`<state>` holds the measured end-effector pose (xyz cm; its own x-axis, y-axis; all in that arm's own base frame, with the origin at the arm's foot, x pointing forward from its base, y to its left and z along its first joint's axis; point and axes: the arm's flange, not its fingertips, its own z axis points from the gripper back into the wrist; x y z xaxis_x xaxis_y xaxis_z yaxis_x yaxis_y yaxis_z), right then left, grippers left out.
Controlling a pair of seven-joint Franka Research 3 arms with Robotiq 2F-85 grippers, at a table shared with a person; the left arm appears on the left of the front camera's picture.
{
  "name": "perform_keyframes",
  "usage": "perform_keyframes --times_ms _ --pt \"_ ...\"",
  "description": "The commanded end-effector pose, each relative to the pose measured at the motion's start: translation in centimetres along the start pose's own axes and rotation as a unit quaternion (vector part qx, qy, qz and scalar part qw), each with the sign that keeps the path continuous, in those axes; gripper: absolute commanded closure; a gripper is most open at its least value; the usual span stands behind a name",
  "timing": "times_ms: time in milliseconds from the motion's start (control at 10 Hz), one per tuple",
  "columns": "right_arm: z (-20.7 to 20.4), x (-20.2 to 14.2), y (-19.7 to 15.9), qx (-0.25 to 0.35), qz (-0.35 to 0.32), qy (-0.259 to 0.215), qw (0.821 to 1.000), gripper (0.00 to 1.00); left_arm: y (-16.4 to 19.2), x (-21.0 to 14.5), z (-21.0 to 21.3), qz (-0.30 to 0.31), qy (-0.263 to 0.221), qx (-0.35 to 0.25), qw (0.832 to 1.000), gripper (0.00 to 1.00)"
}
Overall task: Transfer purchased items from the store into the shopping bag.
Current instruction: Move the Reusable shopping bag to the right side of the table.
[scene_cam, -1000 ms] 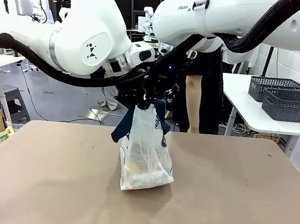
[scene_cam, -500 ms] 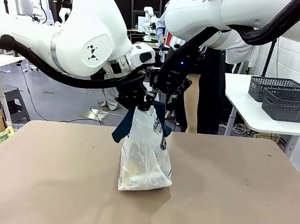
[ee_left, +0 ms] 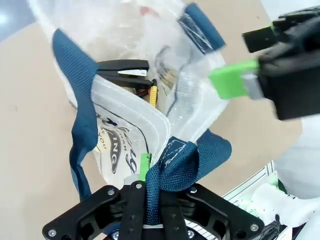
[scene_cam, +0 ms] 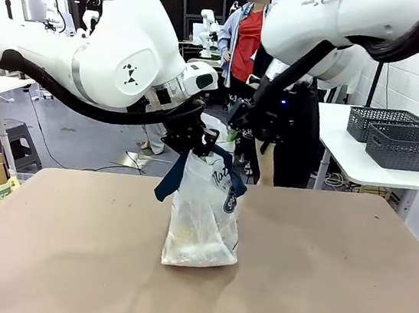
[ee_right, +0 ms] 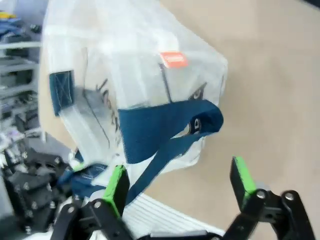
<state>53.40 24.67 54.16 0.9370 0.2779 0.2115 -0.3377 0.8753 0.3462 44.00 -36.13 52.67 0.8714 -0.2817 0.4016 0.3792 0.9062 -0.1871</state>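
Tan table [scene_cam: 332, 281] | whitish shopping bag [scene_cam: 201, 217] upright | left pincer [ee_left: 150, 172] clamps navy handle | right pincer [ee_right: 180, 182] agape

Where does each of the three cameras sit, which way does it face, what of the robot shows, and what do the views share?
Front view: between the arms, facing across the table; both arms show, left gripper shut on a navy handle.
Left wrist view: looks down into the shopping bag; left gripper clamps the handle, right gripper beyond.
Right wrist view: looks at the bag's side; right gripper open.
Shared: the bag.
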Motion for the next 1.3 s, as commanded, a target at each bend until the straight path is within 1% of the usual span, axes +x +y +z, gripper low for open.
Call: perform_keyframes --times_ms 0,200,400,500,600,700,800,900,1200 --pt "1.9 -3.9 -2.0 0.029 0.108 -0.021 0.993 0.00 0.2 0.1 0.5 0.006 -0.005 -0.003 1.000 1.00" --pt "3.2 -5.9 -2.6 0.009 0.185 -0.022 0.982 0.00 0.2 0.1 0.5 0.006 -0.005 -0.003 1.000 1.00" --pt "3.8 -7.1 -3.8 -0.003 0.275 -0.087 0.957 0.00 0.2 0.1 0.5 0.006 -0.005 -0.003 1.000 1.00" --pt "3.9 -7.8 -4.1 -0.003 0.296 -0.126 0.947 0.00 0.2 0.1 0.5 0.006 -0.005 -0.003 1.000 1.00" --pt "4.2 -8.3 -4.7 0.009 0.321 -0.148 0.935 0.00 0.2 0.1 0.5 0.006 -0.005 -0.003 1.000 1.00" --pt "4.5 -8.8 -5.6 0.016 0.331 -0.173 0.928 0.00 0.2 0.1 0.5 0.006 -0.005 -0.003 1.000 1.00" --pt "4.5 -9.0 -6.6 0.026 0.310 -0.168 0.935 0.00 0.2 0.1 0.5 0.006 -0.005 -0.003 1.000 1.00" --pt "5.5 -7.2 -4.5 -0.021 0.308 -0.138 0.941 0.00 0.2 0.1 0.5 0.006 -0.005 -0.003 1.000 1.00" --pt "5.5 -7.2 -4.5 -0.021 0.308 -0.138 0.941 0.00 0.2 0.1 0.5 0.006 -0.005 -0.003 1.000 1.00"
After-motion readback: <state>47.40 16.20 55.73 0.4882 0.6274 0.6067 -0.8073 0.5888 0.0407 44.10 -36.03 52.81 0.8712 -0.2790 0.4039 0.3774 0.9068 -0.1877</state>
